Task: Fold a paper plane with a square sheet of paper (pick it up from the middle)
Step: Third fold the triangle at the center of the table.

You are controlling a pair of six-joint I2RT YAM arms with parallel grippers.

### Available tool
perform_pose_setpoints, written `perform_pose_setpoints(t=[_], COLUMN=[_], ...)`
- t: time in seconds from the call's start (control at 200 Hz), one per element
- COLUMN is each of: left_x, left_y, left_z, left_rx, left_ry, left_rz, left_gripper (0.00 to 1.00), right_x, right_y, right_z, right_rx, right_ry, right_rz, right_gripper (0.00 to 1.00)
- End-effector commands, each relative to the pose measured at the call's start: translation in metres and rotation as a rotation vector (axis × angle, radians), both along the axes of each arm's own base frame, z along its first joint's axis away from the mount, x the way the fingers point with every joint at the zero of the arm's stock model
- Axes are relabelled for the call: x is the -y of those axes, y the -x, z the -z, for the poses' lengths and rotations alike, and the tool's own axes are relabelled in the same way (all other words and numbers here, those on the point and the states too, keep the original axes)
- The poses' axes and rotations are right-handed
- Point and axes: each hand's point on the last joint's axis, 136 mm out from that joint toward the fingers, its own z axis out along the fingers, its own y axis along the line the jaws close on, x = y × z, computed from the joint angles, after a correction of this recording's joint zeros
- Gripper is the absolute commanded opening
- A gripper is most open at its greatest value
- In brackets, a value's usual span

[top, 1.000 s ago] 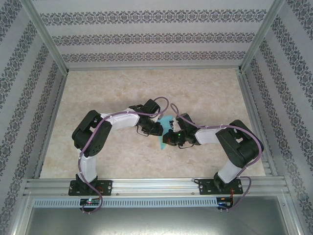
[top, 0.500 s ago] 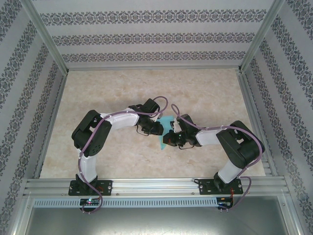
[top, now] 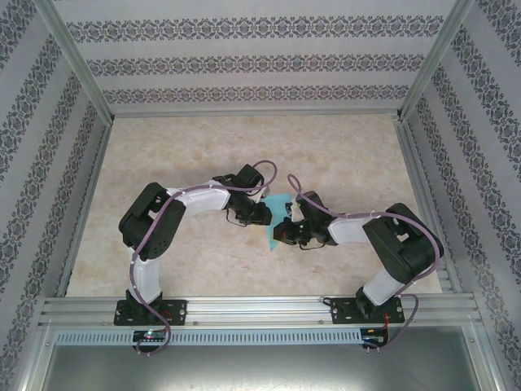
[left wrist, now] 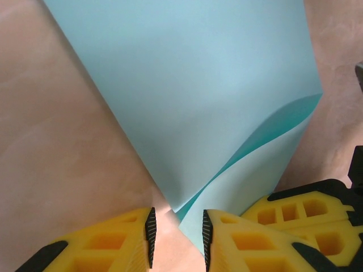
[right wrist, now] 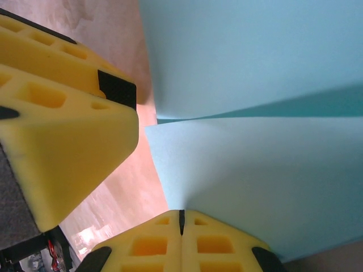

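The light-cyan square sheet of paper (top: 272,236) lies mid-table between both grippers, bent over into two layers with a darker cyan underside showing (left wrist: 266,127). My left gripper (left wrist: 178,235) is open, and a corner of the lower layer reaches in beside its right pad (left wrist: 207,238). My right gripper (right wrist: 181,218) is shut on the edge of the sheet (right wrist: 255,181), its pads pressed together. In the top view the left gripper (top: 262,213) and right gripper (top: 285,231) nearly touch over the paper. The paper plane is out of view.
The pale marbled tabletop (top: 203,147) is framed by aluminium rails (top: 252,305) and patterned walls. The left gripper's yellow finger (right wrist: 68,113) sits close beside the right gripper. The right gripper's finger (left wrist: 306,215) crowds the left one.
The right gripper has edged slightly right, away from the left gripper, carrying the paper edge. The left arm has barely moved.
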Motion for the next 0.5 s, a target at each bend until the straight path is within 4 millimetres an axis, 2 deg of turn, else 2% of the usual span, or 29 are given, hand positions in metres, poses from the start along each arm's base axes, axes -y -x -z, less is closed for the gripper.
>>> perform_pose_setpoints(t=[0.0, 0.125, 0.34, 0.495], left_x=[0.007, 0.012, 0.014, 0.015], left_y=[0.001, 0.003, 0.006, 0.005], left_z=[-0.004, -0.012, -0.007, -0.011], left_rx=[-0.03, -0.04, -0.056, -0.053], left_ry=[0.073, 0.12, 0.13, 0.146], left_rz=[-0.026, -0.031, -0.03, -0.032], left_gripper=[0.31, 0.31, 0.31, 0.29], right_x=[0.008, 0.009, 0.016, 0.026], right_y=[0.001, 0.0, -0.002, -0.006], right_z=[0.0, -0.004, -0.008, -0.009], right_rx=[-0.003, 0.007, 0.012, 0.02], right_ry=[0.013, 0.005, 0.018, 0.038], right_rz=[0.024, 0.029, 0.031, 0.046], right_gripper=[0.0, 0.0, 0.0, 0.0])
